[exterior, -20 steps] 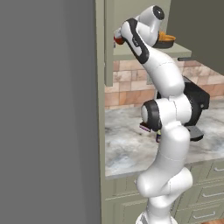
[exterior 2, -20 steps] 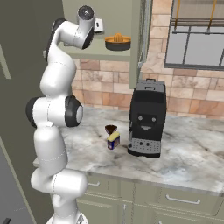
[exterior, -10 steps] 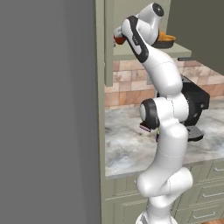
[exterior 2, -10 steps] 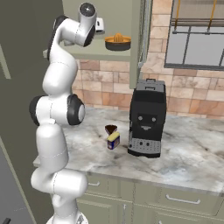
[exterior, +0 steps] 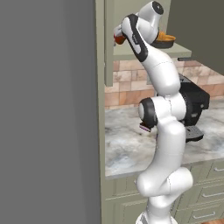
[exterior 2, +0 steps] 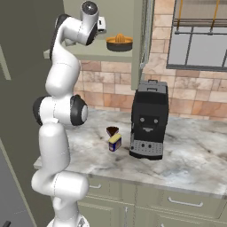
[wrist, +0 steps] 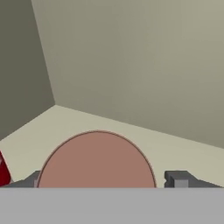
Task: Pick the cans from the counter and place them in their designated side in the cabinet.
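The red can [exterior: 117, 40] stands on the cabinet shelf [exterior: 131, 51] at its left side. In the hand view its round pinkish top [wrist: 97, 159] lies between the fingertips [wrist: 178, 179], with a small gap on the right. My gripper [wrist: 103, 179] is open around it, high inside the pale olive cabinet [exterior 2: 88, 51]. The dark blue can with a yellow top [exterior 2: 115, 142] stands on the marble counter [exterior 2: 186, 159], left of the coffee machine.
A black coffee machine [exterior 2: 149, 119] stands on the counter, and a dark cake slice [exterior 2: 112, 131] sits just behind the blue can. A dark bowl holding something orange [exterior 2: 119, 43] is on the shelf's right part. The cabinet door [exterior 2: 142, 31] hangs open.
The jaws have spread apart from the red can, which now stands on the shelf. The arm has barely moved.
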